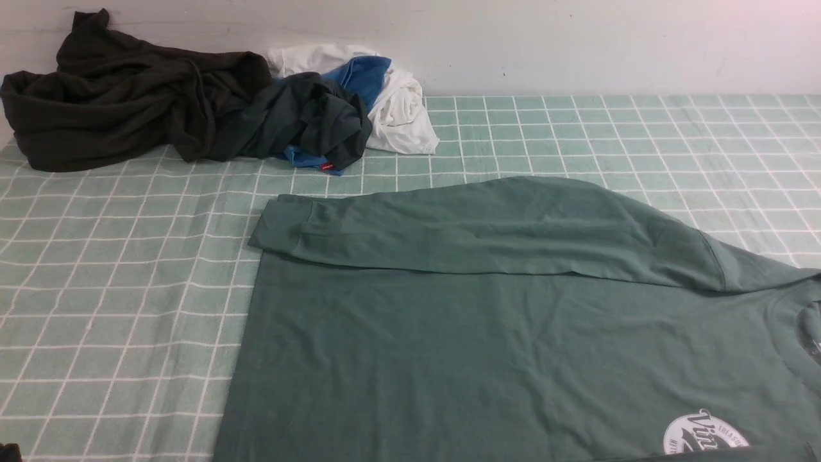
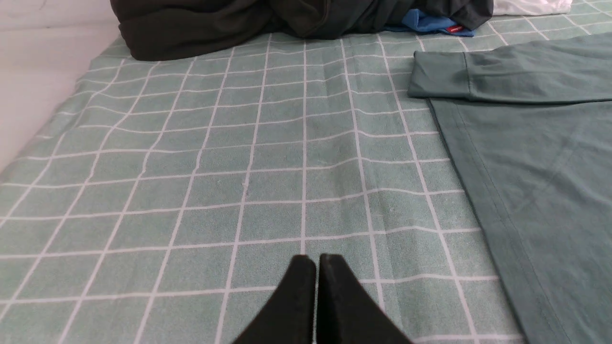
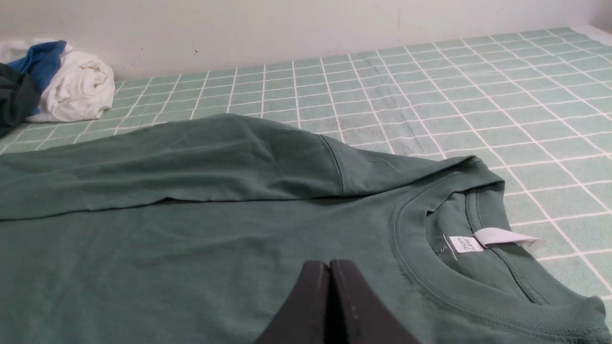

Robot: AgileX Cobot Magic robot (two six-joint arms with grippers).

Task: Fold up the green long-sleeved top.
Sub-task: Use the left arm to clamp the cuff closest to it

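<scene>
Clothes pile (image 1: 160, 109) blocks far-left corner; checked cloth (image 1: 115, 289) free left of green top (image 1: 487, 333)

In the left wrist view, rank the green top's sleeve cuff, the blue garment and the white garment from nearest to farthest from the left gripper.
1. Sleeve cuff, by the green long-sleeved top's hem.
2. Blue garment, beyond the cuff.
3. White garment, farthest back, behind the blue one.
</scene>
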